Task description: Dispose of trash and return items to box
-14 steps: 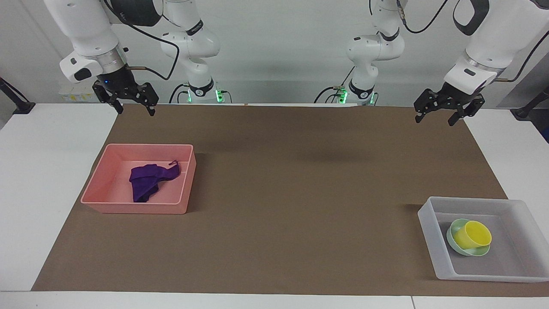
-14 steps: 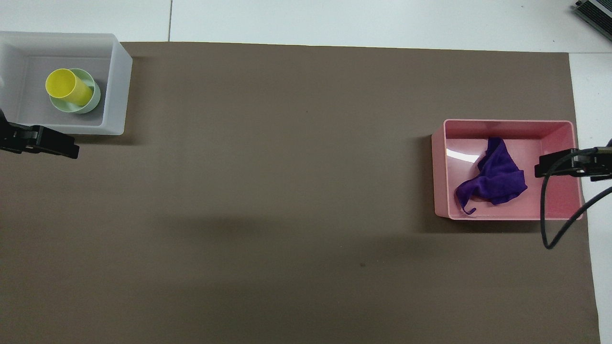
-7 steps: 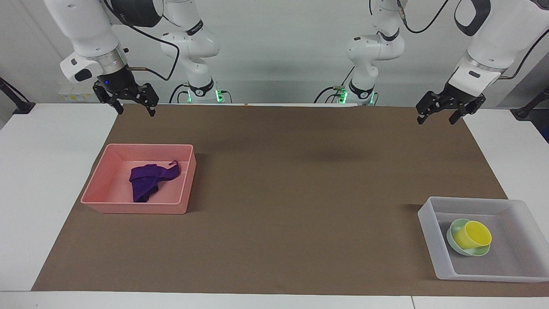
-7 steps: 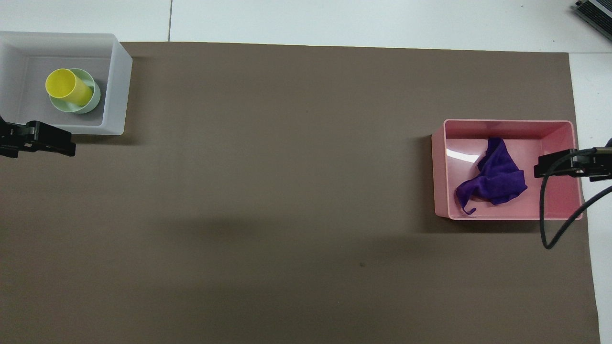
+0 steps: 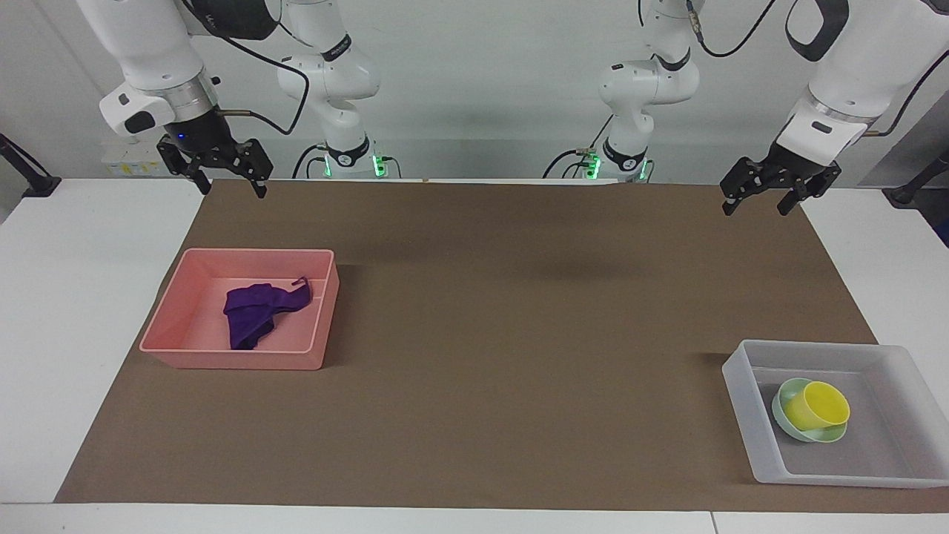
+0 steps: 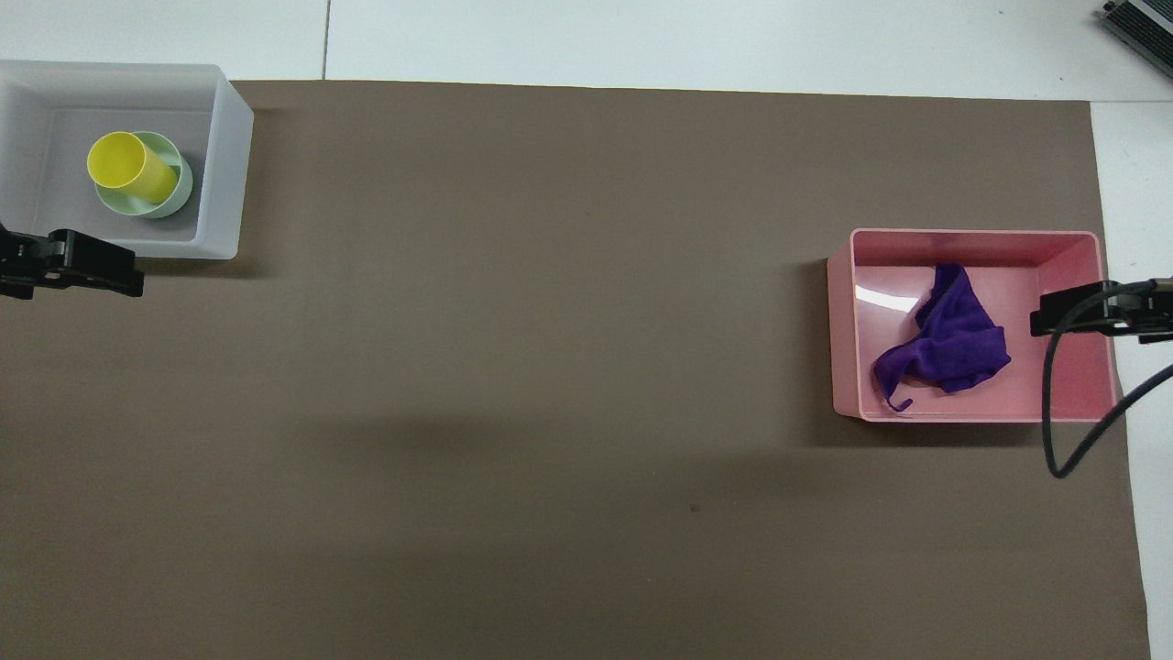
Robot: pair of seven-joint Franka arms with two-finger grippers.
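Observation:
The trash, a crumpled purple cloth (image 5: 252, 311) (image 6: 948, 339), lies inside the pink bin (image 5: 230, 360) (image 6: 843, 321). The box, a translucent tray (image 5: 741, 386) (image 6: 224, 165), holds the items: a yellow cup (image 5: 819, 404) (image 6: 128, 165) resting in a mint-green bowl (image 5: 784, 391) (image 6: 181, 188). My left gripper (image 5: 755, 210) (image 6: 73, 270) hangs open and empty over the brown mat at the left arm's end. My right gripper (image 5: 233, 193) (image 6: 1090, 312) hangs open and empty over the mat's edge at the right arm's end, well above the pink bin.
A brown mat (image 5: 519, 334) (image 6: 550, 367) covers most of the white table (image 5: 74, 334). The pink bin sits at the right arm's end, the tray at the left arm's end. A black cable (image 6: 1054, 431) loops down from the right gripper.
Both grippers have barely moved, staying open. The cloth, cup, bowl, bin and tray have not moved.

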